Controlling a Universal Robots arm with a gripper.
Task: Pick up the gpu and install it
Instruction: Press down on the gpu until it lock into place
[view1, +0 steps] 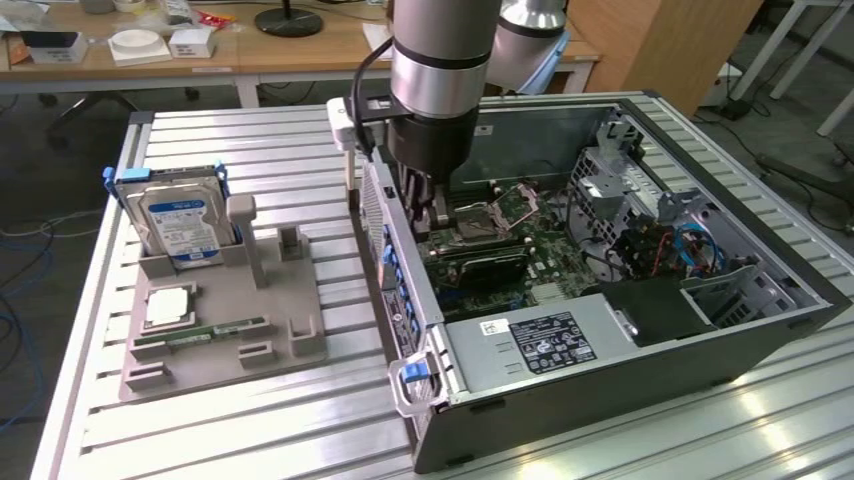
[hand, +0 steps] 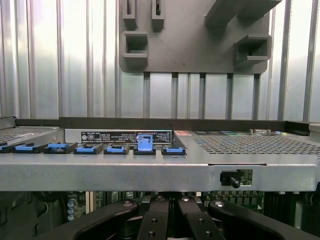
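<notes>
Aluminium slats form the table (view1: 267, 430), and in the exterior view we see the open computer case (view1: 641, 370) lying on it. The arm reaches down into the case, and the gripper (view1: 424, 215) sits low over the motherboard, close against the case's rear wall. The jaws are pressed together. The gpu (view1: 483, 262), a dark flat card, lies on the motherboard just below and beside the fingertips. We cannot tell whether the jaws pinch its edge or only stand next to it. The labelled power supply (view1: 547, 340) sits further along the case, apart from the jaws. Well away from the jaws, outside the case wall, stands the grey fixture (view1: 214, 365). It holds the hard drive (view1: 180, 225) upright, with the processor (view1: 171, 305) lying flat and the green memory stick (view1: 220, 328) standing on its long edge.

In the wrist view, we see the gripper (hand: 167, 220) with its black fingers (hand: 152, 222) meeting at the centre, closed together. Just beyond them runs the metal case wall (hand: 150, 170), carrying a row of blue clips (hand: 115, 148). Past that wall lie the table slats (hand: 50, 60) and the fixture (hand: 190, 50).
</notes>
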